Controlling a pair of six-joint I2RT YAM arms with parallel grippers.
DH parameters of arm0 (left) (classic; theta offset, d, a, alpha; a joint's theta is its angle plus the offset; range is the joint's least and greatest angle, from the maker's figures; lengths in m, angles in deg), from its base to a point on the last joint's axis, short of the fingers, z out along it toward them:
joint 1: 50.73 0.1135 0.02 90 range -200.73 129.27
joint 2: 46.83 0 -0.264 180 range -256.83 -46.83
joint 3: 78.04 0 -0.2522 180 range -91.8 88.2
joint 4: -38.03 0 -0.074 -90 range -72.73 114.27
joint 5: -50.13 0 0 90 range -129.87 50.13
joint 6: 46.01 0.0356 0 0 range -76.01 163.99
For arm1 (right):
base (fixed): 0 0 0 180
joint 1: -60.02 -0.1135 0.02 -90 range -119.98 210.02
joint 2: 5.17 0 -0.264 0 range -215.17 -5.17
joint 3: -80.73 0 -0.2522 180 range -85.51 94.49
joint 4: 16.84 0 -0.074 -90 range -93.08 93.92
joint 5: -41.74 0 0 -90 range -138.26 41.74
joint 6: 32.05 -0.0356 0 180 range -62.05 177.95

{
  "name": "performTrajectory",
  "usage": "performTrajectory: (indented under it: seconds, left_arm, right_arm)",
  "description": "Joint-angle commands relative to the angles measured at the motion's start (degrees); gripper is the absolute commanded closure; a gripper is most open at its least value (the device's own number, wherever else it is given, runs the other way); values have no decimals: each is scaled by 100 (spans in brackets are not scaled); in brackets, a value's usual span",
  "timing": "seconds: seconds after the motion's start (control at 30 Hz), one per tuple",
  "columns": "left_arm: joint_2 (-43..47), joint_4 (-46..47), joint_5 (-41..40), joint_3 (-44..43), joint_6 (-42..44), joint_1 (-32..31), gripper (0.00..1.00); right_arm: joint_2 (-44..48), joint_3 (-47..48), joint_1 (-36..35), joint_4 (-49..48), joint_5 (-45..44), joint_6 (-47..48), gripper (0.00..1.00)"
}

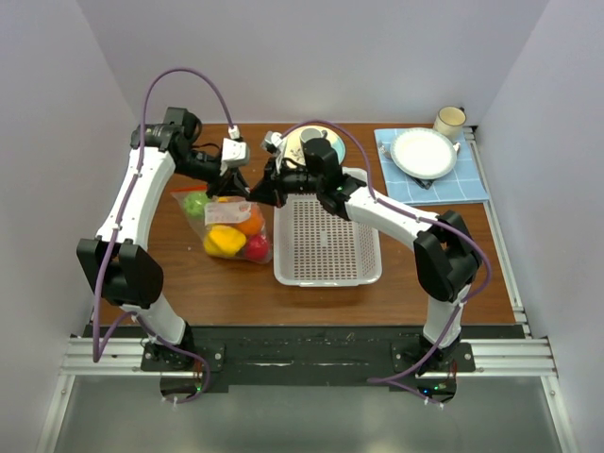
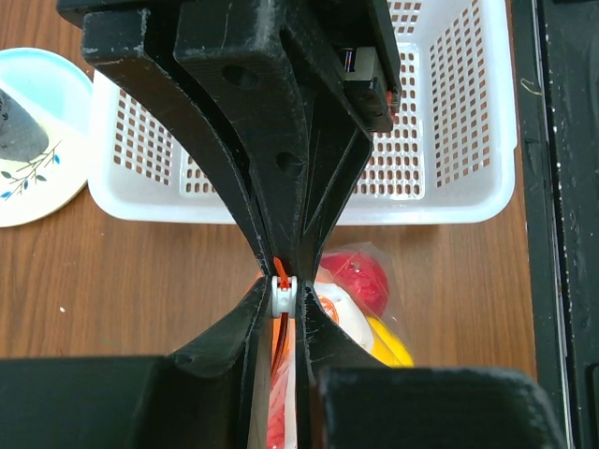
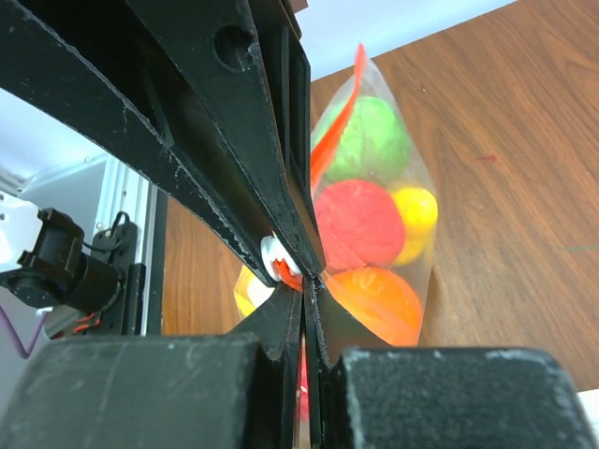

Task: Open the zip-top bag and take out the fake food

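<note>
The clear zip-top bag (image 1: 226, 226) is held up over the table left of the basket, holding fake food: green (image 1: 195, 202), orange (image 1: 250, 222), yellow (image 1: 224, 240) and red (image 1: 257, 247) pieces. Both grippers meet at its orange-red zip edge. My left gripper (image 2: 283, 297) is shut on the white zip slider (image 2: 283, 292). My right gripper (image 3: 312, 285) is shut on the bag's zip strip right beside that slider (image 3: 278, 259). In the right wrist view the bag hangs upright with green (image 3: 370, 140), red (image 3: 356, 224) and orange (image 3: 379, 299) pieces inside.
A white perforated basket (image 1: 326, 280) stands right of the bag. Behind the right arm lies a patterned plate (image 1: 300, 143). At the back right a white plate (image 1: 424, 152) rests on a blue cloth beside a mug (image 1: 449, 121).
</note>
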Motion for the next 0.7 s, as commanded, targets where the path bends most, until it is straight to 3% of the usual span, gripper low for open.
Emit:
performTrajectory:
  seconds: [0.0,0.2,0.67]
  left_arm:
    - [227,93,-375,-103,189,-15,94]
    - [131,101,-744,-41,304,142,93]
    - [-300,93,-1465,-67,813,1443,91]
  right_arm:
    - [153,173,-14,29,91,132,100]
    - [337,15,100,-67,-14,150,100]
    - [645,-301,460,-366,-128,-26,100]
